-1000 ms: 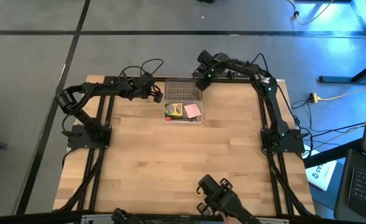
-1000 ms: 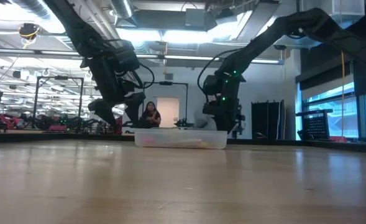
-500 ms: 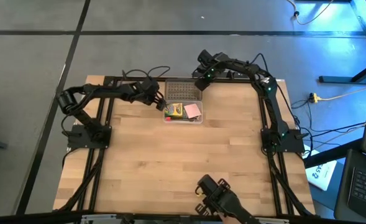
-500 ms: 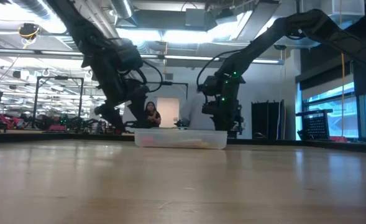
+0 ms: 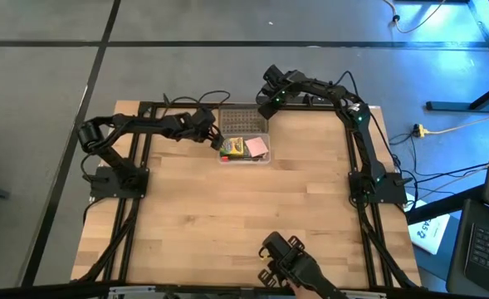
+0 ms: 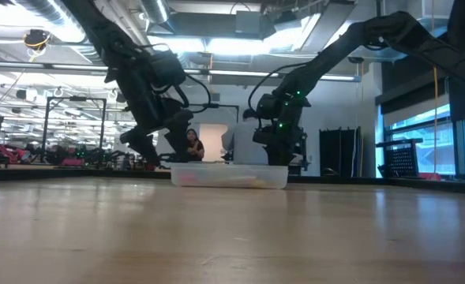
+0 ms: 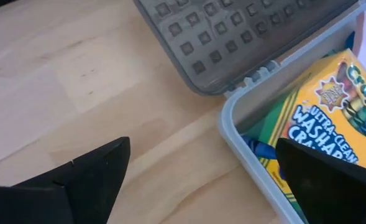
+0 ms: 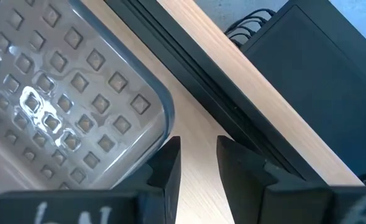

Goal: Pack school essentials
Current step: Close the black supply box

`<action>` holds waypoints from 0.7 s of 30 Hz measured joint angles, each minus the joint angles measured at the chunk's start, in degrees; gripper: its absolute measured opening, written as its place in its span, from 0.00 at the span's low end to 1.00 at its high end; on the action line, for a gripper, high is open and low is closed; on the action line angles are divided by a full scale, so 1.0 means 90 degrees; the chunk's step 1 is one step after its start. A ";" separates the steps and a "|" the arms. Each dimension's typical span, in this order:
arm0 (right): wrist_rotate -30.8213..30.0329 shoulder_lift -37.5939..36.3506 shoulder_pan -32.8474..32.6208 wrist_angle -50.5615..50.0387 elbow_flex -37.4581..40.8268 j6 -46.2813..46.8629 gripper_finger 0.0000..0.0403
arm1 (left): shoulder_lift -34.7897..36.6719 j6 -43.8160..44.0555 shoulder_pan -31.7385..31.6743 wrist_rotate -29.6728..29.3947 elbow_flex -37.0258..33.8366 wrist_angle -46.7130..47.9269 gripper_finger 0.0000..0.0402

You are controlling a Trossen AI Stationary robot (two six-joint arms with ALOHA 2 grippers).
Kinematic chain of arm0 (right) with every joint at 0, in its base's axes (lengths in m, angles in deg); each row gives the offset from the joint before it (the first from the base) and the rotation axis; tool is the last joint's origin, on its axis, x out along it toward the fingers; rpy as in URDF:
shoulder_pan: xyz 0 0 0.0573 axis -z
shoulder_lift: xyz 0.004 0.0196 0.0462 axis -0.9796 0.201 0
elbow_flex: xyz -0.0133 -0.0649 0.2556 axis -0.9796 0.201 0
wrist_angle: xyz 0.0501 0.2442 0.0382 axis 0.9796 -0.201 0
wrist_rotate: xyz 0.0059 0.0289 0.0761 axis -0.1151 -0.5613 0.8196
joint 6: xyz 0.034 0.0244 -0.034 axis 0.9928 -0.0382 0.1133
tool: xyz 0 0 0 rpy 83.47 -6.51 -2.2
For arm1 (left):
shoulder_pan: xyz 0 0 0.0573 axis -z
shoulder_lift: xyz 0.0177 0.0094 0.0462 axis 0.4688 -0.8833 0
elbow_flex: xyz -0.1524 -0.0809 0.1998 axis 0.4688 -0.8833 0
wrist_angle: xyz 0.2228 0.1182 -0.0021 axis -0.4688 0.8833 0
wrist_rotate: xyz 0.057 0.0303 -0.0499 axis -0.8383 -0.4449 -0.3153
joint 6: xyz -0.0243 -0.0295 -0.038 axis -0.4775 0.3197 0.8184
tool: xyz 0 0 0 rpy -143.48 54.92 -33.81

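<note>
The clear plastic case (image 5: pixel 245 149) lies open near the table's far edge, its dotted grey lid (image 5: pixel 244 119) folded back flat on the wood. Inside are the green-and-yellow crayon box (image 7: pixel 335 106), the pink square pad (image 5: pixel 258 147) and something blue (image 7: pixel 257 147). Scissors, pen and pencil do not show. My left gripper (image 5: pixel 217 138) is open wide at the case's left far corner (image 7: pixel 229 112), one finger over the table and one over the crayon box. My right gripper (image 8: pixel 197 149), open by a narrow gap, points down at the lid's far right corner (image 8: pixel 161 102). My left gripper straddles the case's left wall from above, and I cannot tell whether either finger touches the case or the crayon box. My right gripper has one fingertip (image 8: pixel 171 152) right beside the lid's corner edge, and I cannot tell whether it touches.
The table's dark frame rail (image 8: pixel 232 106) runs just beyond the lid, close to my right gripper. A dark device (image 5: pixel 286 259) sits at the near edge. The wide wooden middle (image 5: pixel 244 216) holds nothing. A person (image 6: pixel 191 146) sits in the room behind.
My left gripper has moved right and slightly toward the near edge, from beside the lid's left side to the case's left far corner. The case and lid have stayed in place.
</note>
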 joint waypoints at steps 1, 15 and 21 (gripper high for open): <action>0.0000 0.0000 0.0000 0.0002 0.0000 0.0001 0.26 | 0.0000 0.0002 0.0021 0.0001 0.0000 0.0000 0.99; 0.0022 0.0000 0.0000 0.0005 0.0000 -0.0023 0.26 | -0.0495 0.0326 0.0259 -0.0168 0.0022 -0.0142 0.99; 0.0559 -0.0002 0.0010 -0.0019 0.0000 -0.0344 0.26 | -0.0478 0.0290 0.0252 -0.0105 0.0009 -0.0226 0.99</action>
